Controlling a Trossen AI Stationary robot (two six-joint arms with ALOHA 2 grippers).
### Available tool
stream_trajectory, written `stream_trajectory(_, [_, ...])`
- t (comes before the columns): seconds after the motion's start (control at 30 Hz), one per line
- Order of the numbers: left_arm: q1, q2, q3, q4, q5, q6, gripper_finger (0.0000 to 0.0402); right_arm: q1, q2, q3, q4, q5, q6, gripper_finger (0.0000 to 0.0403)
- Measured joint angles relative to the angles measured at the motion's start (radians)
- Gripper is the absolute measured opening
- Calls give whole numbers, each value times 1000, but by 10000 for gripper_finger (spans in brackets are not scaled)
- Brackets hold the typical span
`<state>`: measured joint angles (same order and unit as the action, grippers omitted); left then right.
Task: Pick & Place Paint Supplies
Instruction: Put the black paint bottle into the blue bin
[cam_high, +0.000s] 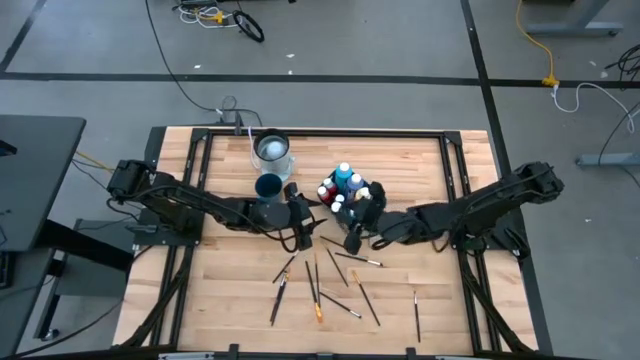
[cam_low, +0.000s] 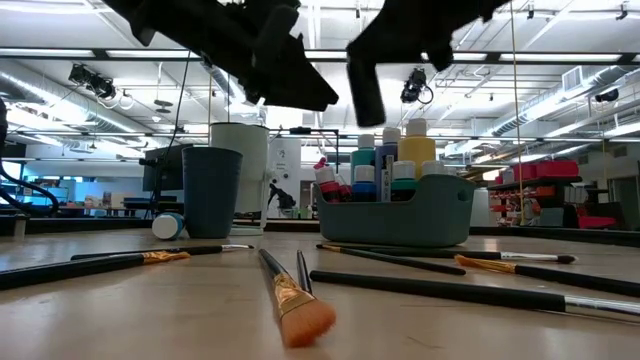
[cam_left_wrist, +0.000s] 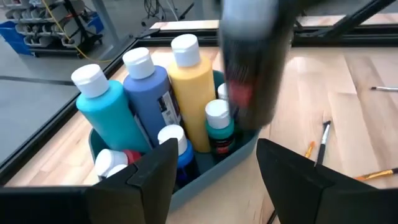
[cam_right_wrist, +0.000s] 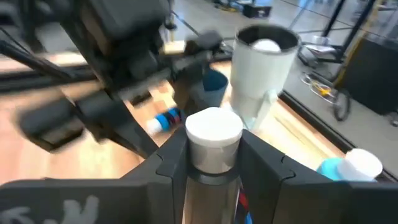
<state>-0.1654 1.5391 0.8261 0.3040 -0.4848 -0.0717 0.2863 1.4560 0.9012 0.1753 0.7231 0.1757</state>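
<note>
The right gripper (cam_right_wrist: 211, 163) hangs above the middle of the desk (cam_high: 420, 170), just beside the teal tray (cam_low: 395, 215), its fingers (cam_right_wrist: 168, 162) clamped on the neck of a dark paint bottle (cam_right_wrist: 213, 134) with a pale cap, held clear of the desk; in the left wrist view the same bottle (cam_left_wrist: 252, 68) shows blurred, upright, just over the tray's (cam_left_wrist: 205, 180) near rim; the left gripper (cam_left_wrist: 214, 171) hangs close by on the other side, facing the tray, its fingers (cam_left_wrist: 155, 168) partly open and holding nothing; inside the tray stand several bottles, upright and packed together: a teal bottle (cam_left_wrist: 112, 112), a blue bottle (cam_left_wrist: 149, 93), a yellow bottle (cam_left_wrist: 193, 90), a small dark bottle (cam_left_wrist: 219, 127) with a green label, and at least two more of which only the caps show; behind the left gripper stand a dark blue cup (cam_low: 211, 190) and a white pitcher (cam_low: 245, 170), with a small blue bottle (cam_low: 168, 226) lying on its side next to the cup; brushes (cam_high: 320, 290) lie scattered over the near half of the desk, well apart from the tray, mostly dark-handled, one brush (cam_low: 290, 295) with an orange head lying nearest in the low view; both arms reach in from opposite sides of the desk and nearly meet at the tray (cam_high: 345, 195).
</note>
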Motion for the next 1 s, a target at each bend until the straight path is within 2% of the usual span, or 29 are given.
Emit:
stream_trajectory(0.1, [0,0,0,1,3,0,224,-1,87,0,64,34,-8,113])
stream_trajectory(0.2, [0,0,0,1,3,-1,223,2,150,0,152,111,-38,113])
stream_trajectory(0.3, [0,0,0,1,3,-2,223,3,179,0,181,185,-56,113])
stream_trajectory(0.37, [0,0,0,0,3,-2,222,0,180,0,152,194,-57,114])
stream_trajectory(0.53, [0,0,0,0,3,4,222,-22,180,0,74,151,-33,115])
stream_trajectory(0.67, [0,0,0,0,3,-1,222,-53,180,0,4,50,31,115])
stream_trajectory(1.0, [0,0,0,0,3,-1,222,-113,180,0,-75,21,48,115])
